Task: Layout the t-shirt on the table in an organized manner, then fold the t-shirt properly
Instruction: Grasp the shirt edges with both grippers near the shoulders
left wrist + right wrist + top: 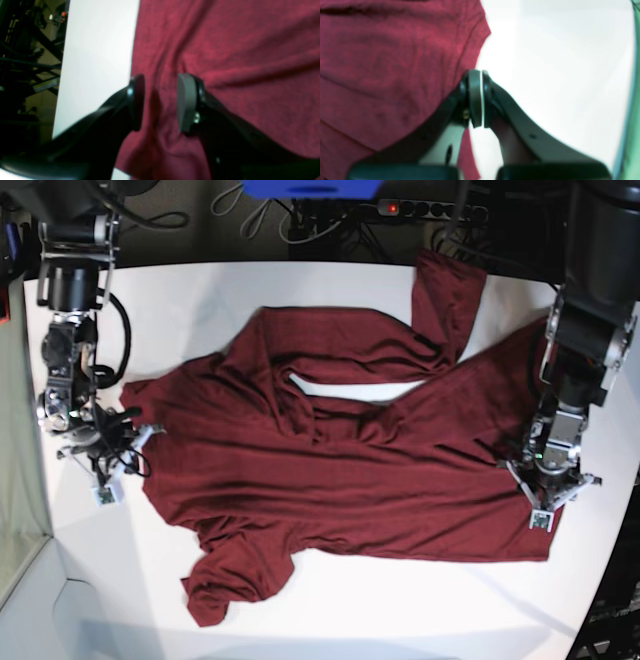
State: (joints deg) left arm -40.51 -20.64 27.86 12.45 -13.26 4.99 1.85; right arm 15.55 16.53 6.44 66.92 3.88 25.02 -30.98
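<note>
Base view: maroon t-shirt [340, 470] is spread rumpled on white table [200, 310]; left gripper [160, 102] jaws are held apart over the fabric, right gripper [482, 98] pressed together, empty.

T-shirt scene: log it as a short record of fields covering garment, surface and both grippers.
garment: t-shirt, maroon, spread but wrinkled, partly folded over itself
sleeve: one bunched near the front edge, one reaching the table's far edge
surface: table, white
left gripper: open, jaws apart over the fabric at the shirt's edge, nothing clamped
right gripper: shut, beside the shirt's edge; whether it pinches cloth cannot be told
</note>
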